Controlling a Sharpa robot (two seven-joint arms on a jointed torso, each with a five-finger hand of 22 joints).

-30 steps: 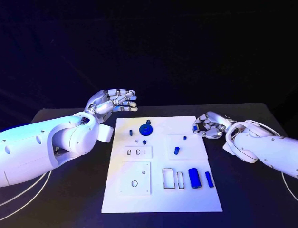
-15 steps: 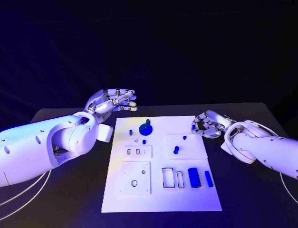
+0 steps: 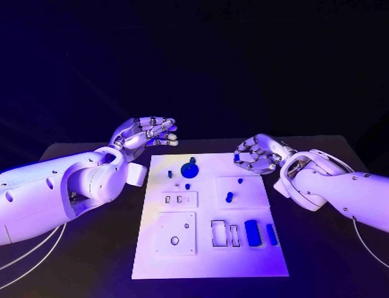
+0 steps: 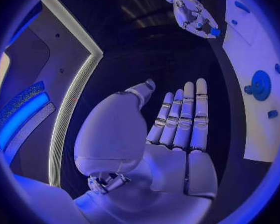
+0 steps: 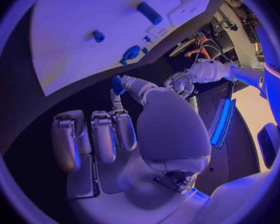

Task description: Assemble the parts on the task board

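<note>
The black table (image 3: 87, 248) carries the white task board (image 3: 208, 248) in its middle, and several blue parts lie on the board. The left hand (image 3: 147, 132) hovers beyond the board's far left corner, holding nothing, with its fingers apart. The right hand (image 3: 255, 154) is above the board's far right corner and pinches a small blue part (image 5: 117, 84) between thumb and fingertip.
</note>
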